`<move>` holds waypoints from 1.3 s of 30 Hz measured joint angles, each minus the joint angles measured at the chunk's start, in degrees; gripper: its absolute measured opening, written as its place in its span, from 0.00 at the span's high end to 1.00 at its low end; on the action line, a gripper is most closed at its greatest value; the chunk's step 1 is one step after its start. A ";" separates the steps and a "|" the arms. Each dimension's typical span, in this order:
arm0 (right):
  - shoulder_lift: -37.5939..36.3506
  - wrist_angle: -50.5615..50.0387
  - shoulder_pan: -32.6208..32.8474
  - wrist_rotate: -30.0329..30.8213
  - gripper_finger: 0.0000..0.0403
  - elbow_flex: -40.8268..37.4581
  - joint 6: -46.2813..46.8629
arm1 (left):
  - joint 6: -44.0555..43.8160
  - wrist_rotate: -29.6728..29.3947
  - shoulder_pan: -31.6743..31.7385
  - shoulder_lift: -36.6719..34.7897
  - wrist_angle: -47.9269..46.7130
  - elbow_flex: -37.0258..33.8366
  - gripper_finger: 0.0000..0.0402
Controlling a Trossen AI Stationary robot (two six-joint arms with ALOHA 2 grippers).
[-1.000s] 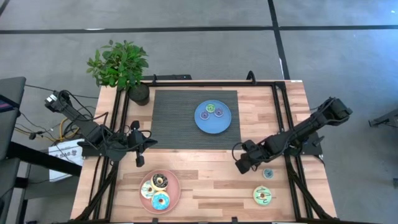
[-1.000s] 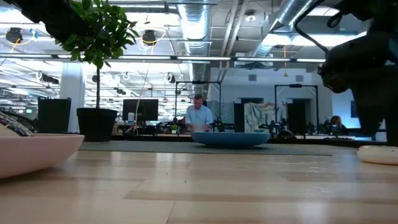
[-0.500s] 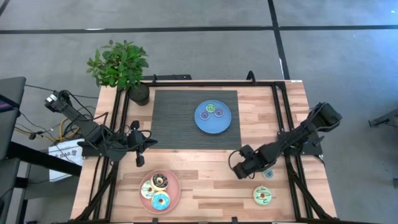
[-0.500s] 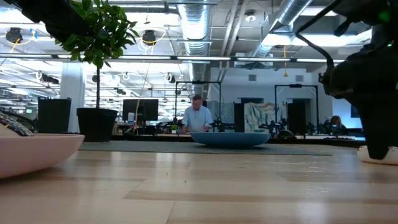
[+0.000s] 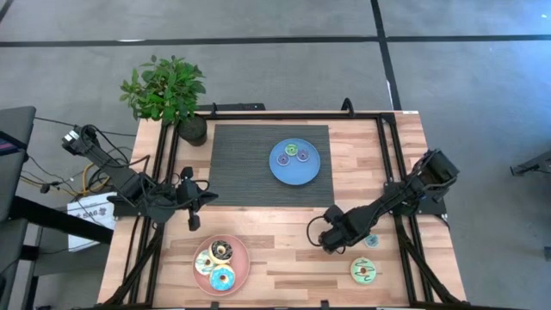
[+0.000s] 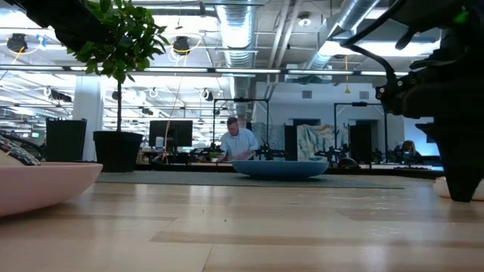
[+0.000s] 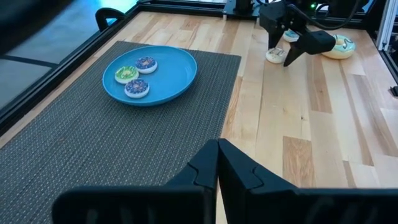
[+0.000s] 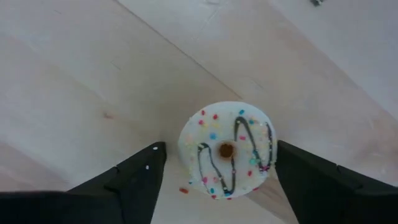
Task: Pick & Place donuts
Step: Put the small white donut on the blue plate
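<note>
A small cream donut [image 8: 227,149] with dark drizzle lies flat on the wooden table [image 5: 284,232]. My right gripper [image 8: 219,147] hangs open above it, pointing down, with one finger on each side and a narrow gap at each. In the high view this gripper [image 5: 331,241] covers the donut. A small teal donut [image 5: 371,241] and a large green donut [image 5: 366,271] lie near it. The blue plate [image 5: 280,172] holds three small donuts. The pink plate [image 5: 242,250] holds three large ones. My left gripper [image 5: 191,220] waits shut at the table's left.
A potted plant [image 5: 168,95] stands at the far left corner. The dark woven mat [image 5: 241,164] lies under the blue plate. Black frame rails [image 5: 392,164] run along the table's sides. Bare wood lies between the two plates.
My right gripper has moved toward the table's near edge and a little leftward, sinking toward the tabletop and tipping more upright. It now stands over the small cream donut. The donuts and plates have kept their places.
</note>
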 joint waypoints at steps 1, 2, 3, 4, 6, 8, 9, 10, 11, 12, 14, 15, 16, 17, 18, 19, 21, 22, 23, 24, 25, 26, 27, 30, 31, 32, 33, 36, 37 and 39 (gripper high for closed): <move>0.00 0.09 0.00 0.04 0.31 0.00 0.00 | -0.08 0.00 0.00 0.00 0.00 0.00 1.00; -0.19 0.07 0.00 0.03 0.33 0.00 -0.01 | -0.10 0.00 0.00 0.00 -0.01 0.00 1.00; -0.32 -0.01 0.00 0.42 0.36 -0.02 0.03 | -0.12 0.00 0.00 0.00 -0.01 0.00 1.00; -0.33 -0.04 -0.06 0.98 0.38 -0.04 0.04 | -0.12 0.00 0.00 0.00 -0.01 0.00 1.00; -0.33 0.16 -0.15 1.37 0.42 -0.07 0.05 | -0.12 0.02 0.00 0.00 -0.03 0.00 1.00; -0.33 0.27 -0.15 1.40 0.47 -0.07 0.09 | -0.12 0.02 0.00 0.00 -0.01 0.00 1.00; -0.33 0.25 -0.15 1.38 0.50 -0.07 0.15 | -0.12 0.06 0.00 0.00 -0.02 0.00 1.00; -0.33 0.36 -0.15 1.30 0.52 -0.07 0.12 | -0.12 0.35 0.00 0.00 -0.01 0.00 1.00; -0.33 0.37 -0.15 1.17 0.54 -0.07 0.14 | -0.12 0.62 0.00 0.00 -0.01 0.00 1.00; -0.33 0.37 -0.15 1.06 0.57 -0.07 0.13 | -0.12 0.67 0.00 0.00 -0.03 0.00 1.00; -0.33 0.35 -0.16 0.89 0.61 -0.07 0.07 | -0.21 0.99 0.00 0.00 -0.01 0.00 1.00; -0.40 0.32 -0.18 0.77 0.63 -0.07 0.07 | -0.29 1.01 0.00 0.00 -0.02 0.00 1.00; -0.70 0.10 -0.29 0.68 0.64 -0.07 0.01 | -0.30 1.01 0.00 0.00 -0.01 0.00 1.00; -1.09 -0.03 -0.53 0.67 0.65 -0.07 -0.30 | -0.30 1.01 -0.02 0.00 -0.03 0.00 1.00; -1.60 0.18 -0.90 0.62 0.66 -0.07 -0.87 | -0.30 1.01 0.00 0.00 -0.03 0.00 1.00; -2.22 0.14 -1.37 0.50 0.67 -0.07 -1.36 | -0.30 1.00 0.00 0.00 -0.03 0.00 1.00; -4.20 -0.10 -2.94 1.02 0.68 -0.07 -2.56 | -0.30 0.99 0.00 0.00 -0.03 0.00 1.00; -5.41 0.06 -3.96 1.83 0.68 -0.07 -3.26 | -0.29 0.98 0.00 0.00 -0.03 0.00 1.00; -6.65 0.09 -5.19 2.83 0.68 -0.07 -4.32 | -0.20 0.98 0.00 0.00 -0.03 0.00 1.00; -7.95 0.22 -6.53 4.05 0.68 -0.07 -5.56 | 0.16 0.98 0.00 0.00 -0.03 0.00 1.00; -9.40 0.68 -8.02 5.37 0.68 -0.07 -6.96 | 0.33 0.98 0.00 0.00 -0.03 0.00 1.00; -10.77 1.59 -9.73 6.96 0.68 -0.07 -8.65 | 0.38 0.96 0.00 0.00 -0.03 0.00 1.00; -12.20 2.84 -11.55 8.49 0.67 -0.07 -10.46 | 0.38 0.89 0.00 0.00 -0.03 0.00 1.00; -15.22 9.48 -17.24 12.55 0.66 -0.05 -16.27 | 0.79 0.68 0.00 0.00 -0.04 0.00 1.00; -15.75 12.36 -19.00 13.87 0.66 -0.04 -18.45 | 0.97 0.63 0.00 0.00 -0.05 0.00 1.00; -16.11 15.44 -20.84 15.36 0.66 -0.04 -21.24 | 1.10 0.63 0.00 0.00 -0.06 0.00 1.00; -16.18 19.16 -22.65 16.56 0.65 -0.04 -24.43 | 1.20 0.63 -0.01 0.00 -0.04 0.00 1.00; -14.74 31.94 -28.48 13.48 0.65 0.05 -33.89 | 1.21 0.63 0.00 0.00 -0.08 0.00 1.00; -13.76 35.01 -30.19 10.98 0.65 0.40 -36.21 | 1.21 0.63 0.00 0.00 -0.09 0.00 1.00; -10.33 36.23 -32.78 7.69 0.66 3.31 -39.18 | 1.21 0.63 0.00 0.00 -0.10 0.00 1.00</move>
